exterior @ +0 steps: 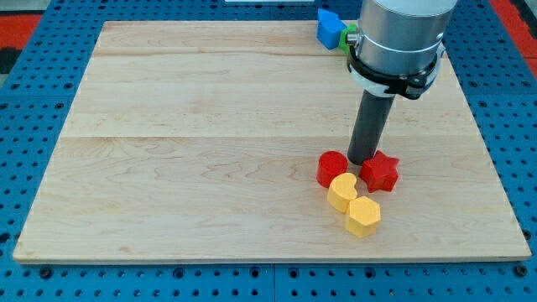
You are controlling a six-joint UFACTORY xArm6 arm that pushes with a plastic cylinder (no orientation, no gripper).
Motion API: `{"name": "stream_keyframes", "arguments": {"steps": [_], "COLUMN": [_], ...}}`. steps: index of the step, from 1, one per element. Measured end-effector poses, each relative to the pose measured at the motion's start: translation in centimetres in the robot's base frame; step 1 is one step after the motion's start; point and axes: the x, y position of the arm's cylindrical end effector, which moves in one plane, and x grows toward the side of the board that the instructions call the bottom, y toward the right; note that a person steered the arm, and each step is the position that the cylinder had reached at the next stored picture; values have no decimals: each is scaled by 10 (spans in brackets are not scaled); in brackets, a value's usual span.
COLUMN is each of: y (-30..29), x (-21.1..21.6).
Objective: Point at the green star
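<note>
The tip (363, 161) of the dark rod was seen resting on the wooden board (210, 143), just between a red cylinder-like block (332, 168) on the view's left and a red star (379, 171) on the view's right, seemingly touching or almost touching both. Nothing was held by the rod, since it has no parts that open or close; it can only push. Two yellow blocks (352, 204) were placed just below the red ones, touching each other. The green star (350, 37) was found far away, at the view's top edge of the board, beside a blue block (329, 27), and it was mostly hidden behind the arm's body, so its shape could hardly be confirmed. The pointing was judged as not yet done. If the tip were moved upward carelessly, the red blocks could be dragged along, or the green star could be struck and pushed off the board, because it lay so near to the edge.
</note>
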Motion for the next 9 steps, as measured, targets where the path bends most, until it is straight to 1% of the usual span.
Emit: {"name": "stream_keyframes", "arguments": {"steps": [1, 2, 3, 5, 7, 8, 9], "y": [24, 61, 65, 64, 76, 48, 52], "x": [-20, -57, -95, -98, -135, -88, -73]}}
